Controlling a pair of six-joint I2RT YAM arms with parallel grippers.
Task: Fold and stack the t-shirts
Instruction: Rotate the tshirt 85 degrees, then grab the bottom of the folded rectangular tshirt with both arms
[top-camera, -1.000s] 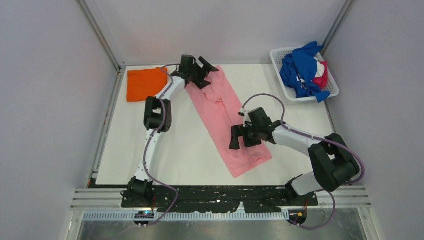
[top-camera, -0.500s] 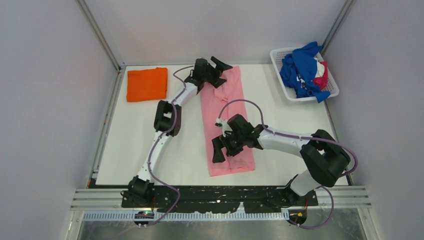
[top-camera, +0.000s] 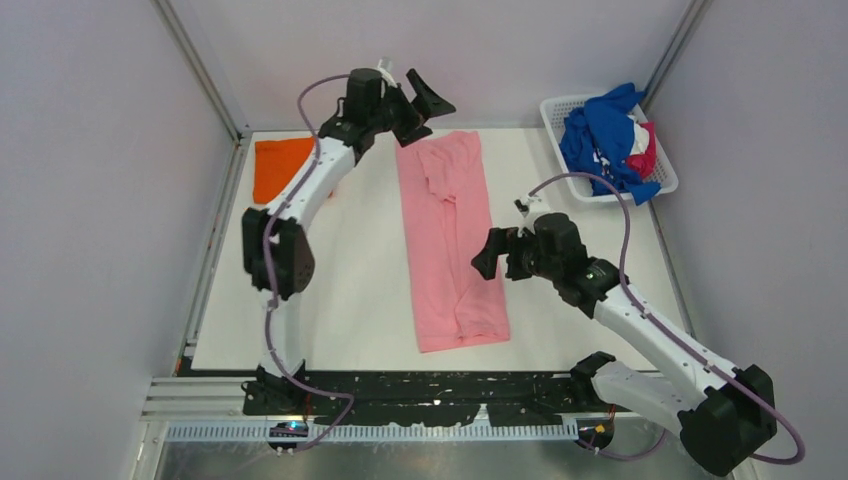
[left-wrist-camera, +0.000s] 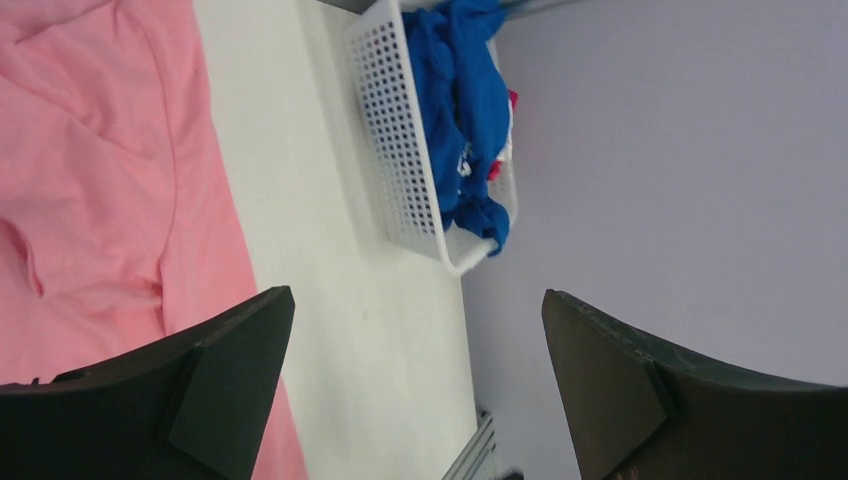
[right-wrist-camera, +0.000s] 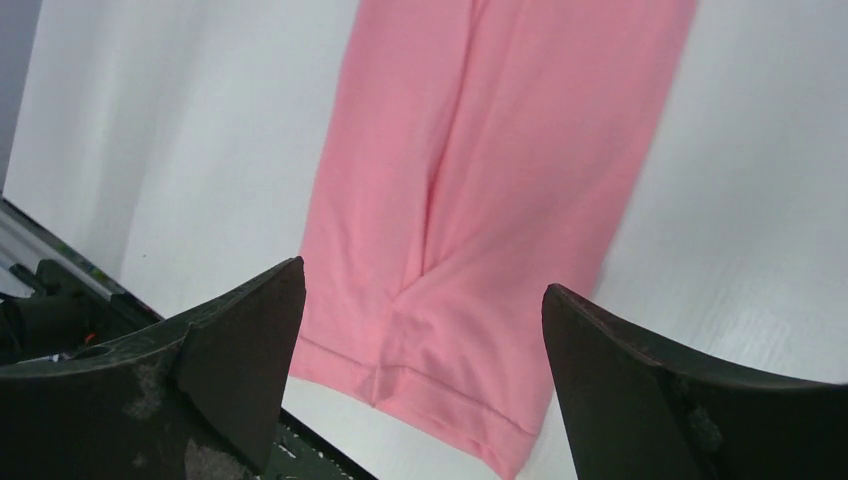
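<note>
"Where's the open room?"
"Bare white surface either side of the pink t-shirt, a long, soft folded strip with its hem near the front edge."
"The hands?"
"Both wide, holding nothing. The left hand is raised by the collar end, the right hand beside the right edge. Orange t-shirt far left, crumpled blue t-shirt in the slatted basket at the far right corner."

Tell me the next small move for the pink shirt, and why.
Probably lower the right gripper to the near hem of the pink shirt and fold that end up toward the far end. The shirt lies as a long narrow strip; that gripper is open, empty and nearest the hem, while the left gripper, also open, is up by the far end.
</note>
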